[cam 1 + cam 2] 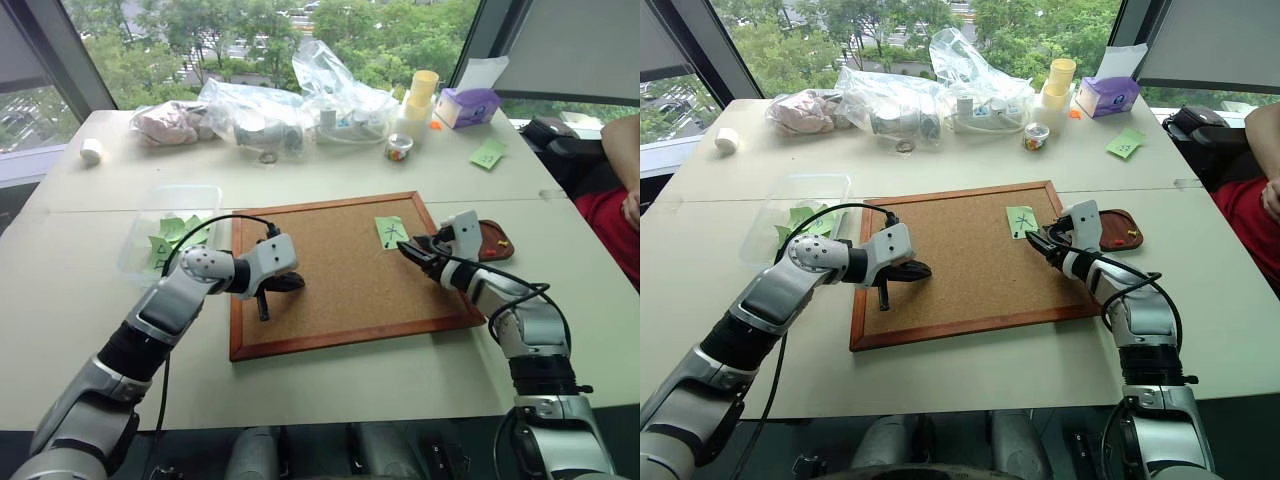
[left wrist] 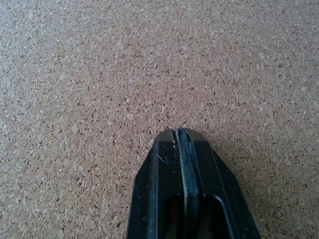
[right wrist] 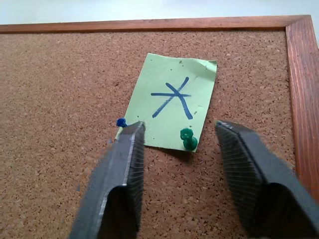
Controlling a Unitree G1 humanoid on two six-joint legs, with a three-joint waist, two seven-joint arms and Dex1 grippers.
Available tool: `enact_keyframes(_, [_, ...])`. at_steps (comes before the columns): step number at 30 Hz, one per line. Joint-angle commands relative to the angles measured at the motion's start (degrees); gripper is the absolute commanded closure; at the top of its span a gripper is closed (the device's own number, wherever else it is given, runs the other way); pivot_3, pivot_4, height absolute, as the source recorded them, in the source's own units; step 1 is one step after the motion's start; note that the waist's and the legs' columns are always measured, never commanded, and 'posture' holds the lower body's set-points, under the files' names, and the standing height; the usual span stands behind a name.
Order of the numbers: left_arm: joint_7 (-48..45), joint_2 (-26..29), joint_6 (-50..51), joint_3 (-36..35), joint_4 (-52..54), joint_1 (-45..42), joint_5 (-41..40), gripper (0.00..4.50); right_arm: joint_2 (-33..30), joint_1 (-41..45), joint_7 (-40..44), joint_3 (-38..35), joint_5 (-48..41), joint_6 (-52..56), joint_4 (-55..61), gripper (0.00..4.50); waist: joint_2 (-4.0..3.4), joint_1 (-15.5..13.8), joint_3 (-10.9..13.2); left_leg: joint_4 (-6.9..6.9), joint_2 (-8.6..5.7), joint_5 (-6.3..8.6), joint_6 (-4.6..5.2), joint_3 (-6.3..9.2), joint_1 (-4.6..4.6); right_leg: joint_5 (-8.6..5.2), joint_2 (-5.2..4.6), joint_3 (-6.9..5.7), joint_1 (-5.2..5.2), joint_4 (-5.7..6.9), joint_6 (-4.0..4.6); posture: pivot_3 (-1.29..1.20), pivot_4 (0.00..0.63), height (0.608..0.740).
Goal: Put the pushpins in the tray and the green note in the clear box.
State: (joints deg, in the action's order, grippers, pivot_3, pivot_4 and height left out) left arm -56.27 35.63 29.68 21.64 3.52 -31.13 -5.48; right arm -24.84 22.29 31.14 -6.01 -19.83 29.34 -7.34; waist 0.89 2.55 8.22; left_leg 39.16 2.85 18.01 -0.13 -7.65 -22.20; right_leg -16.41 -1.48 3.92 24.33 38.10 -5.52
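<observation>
A pale worktop (image 1: pixel 420 390) by a window carries a wood-framed cork board (image 1: pixel 330 290). The right tool (image 3: pixel 179 144) is partly open and empty, straddling a green pushpin (image 3: pixel 188 139) on the crossed light-green note (image 3: pixel 172 102) — pin-pulling step; next, close squarely. Left tool (image 2: pixel 180 144) closed, empty.

a rough, speckled cork board (image 3: pixel 75 164) in a smooth wood frame held a matt green paper note (image 3: pixel 172 99); the gripper's black fingers (image 3: pixel 251 174) looked finely ribbed.
</observation>
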Motion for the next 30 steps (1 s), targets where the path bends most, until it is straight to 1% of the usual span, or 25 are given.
enact_keyframes(1, [-0.09,0.75,1.57,1.08,-0.97,1.54,1.84,4.50,0.32,0.53,0.02,-0.90,-0.08,-1.54,1.05,4.11,0.00,0.01,0.00,0.00,0.00,0.00,0.00,0.00,0.00,0.00,0.00,0.00,0.00,0.00,0.00,0.00,0.150,0.738])
enact_keyframes(2, [-0.12,0.77,1.58,1.11,-0.95,1.57,1.84,4.50,0.37,0.40,0.03,-0.95,-0.13,-1.54,1.21,4.45,0.00,0.01,0.00,0.00,0.00,0.00,0.00,0.00,0.00,0.00,0.00,0.00,0.00,0.00,0.00,0.00,0.150,0.738])
enact_keyframes(12, [-0.21,0.73,1.50,1.35,-1.23,1.48,2.01,4.50,0.99,-0.43,-0.91,-2.86,-0.26,-3.07,2.19,4.45,-0.01,0.00,0.00,0.00,0.00,-0.02,-0.03,0.00,0.00,0.00,0.00,0.00,0.00,0.00,0.00,0.00,0.150,0.738])
enact_keyframes(17, [-0.37,0.60,1.42,1.60,-1.31,1.51,2.00,4.50,1.84,0.11,-2.18,-5.52,-1.02,-7.48,2.99,4.45,-0.01,-0.01,0.00,0.00,0.00,-0.03,-0.05,0.00,0.00,0.00,-0.01,0.00,0.00,0.00,0.00,0.00,0.150,0.738])
enact_keyframes(25, [-0.53,0.50,1.43,1.83,-1.13,1.66,2.02,4.50,0.89,0.15,-2.98,-7.13,-1.37,-7.85,2.91,4.45,-0.01,-0.02,0.00,0.00,0.00,-0.05,-0.09,0.00,0.00,0.00,0.00,0.00,0.00,0.01,0.00,0.00,0.150,0.738])
enact_keyframes(30, [-0.45,0.46,1.52,1.70,-1.01,1.73,1.93,4.50,-0.22,0.88,-7.39,-11.01,-0.73,-8.26,1.09,4.45,-0.01,-0.03,0.00,0.00,0.00,-0.06,-0.11,0.00,0.00,0.00,-0.02,0.00,0.00,0.00,0.00,0.00,0.150,0.738])
